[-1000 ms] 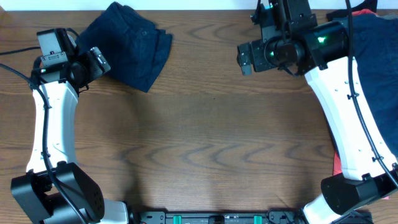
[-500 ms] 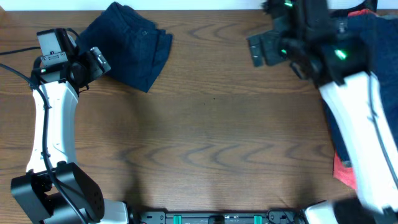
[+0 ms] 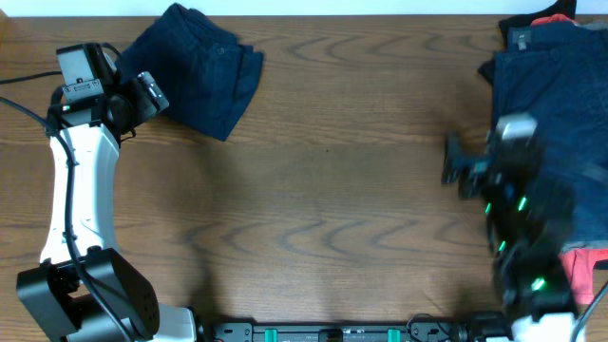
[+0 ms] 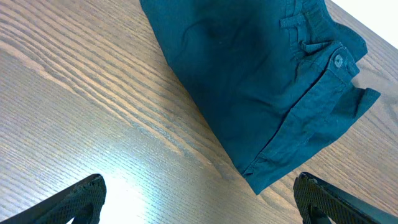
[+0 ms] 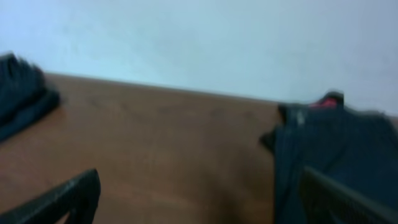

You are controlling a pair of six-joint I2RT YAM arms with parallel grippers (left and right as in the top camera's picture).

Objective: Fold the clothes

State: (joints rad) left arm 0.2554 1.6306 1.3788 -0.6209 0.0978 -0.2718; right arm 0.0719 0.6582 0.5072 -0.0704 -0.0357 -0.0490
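Observation:
A folded dark navy garment (image 3: 199,66) lies at the back left of the table; in the left wrist view (image 4: 261,81) its button and pocket seam show. My left gripper (image 3: 152,92) is open and empty just left of it, its fingertips (image 4: 199,208) apart over bare wood. A loose pile of navy clothes (image 3: 556,104) lies at the right, with coral-red fabric (image 3: 581,266) under it and a black piece (image 3: 518,21) at the back. My right gripper (image 3: 458,173) is blurred, left of the pile, and open and empty (image 5: 205,199). The pile (image 5: 339,155) shows on the right of the right wrist view.
The wooden table (image 3: 323,199) stretches between the two piles. A pale wall (image 5: 199,37) stands behind the table's far edge. The arm bases sit at the near edge.
My right arm has swung from the back of the table toward the near right, beside the pile, and is motion-blurred. The left arm and the folded garment have not moved.

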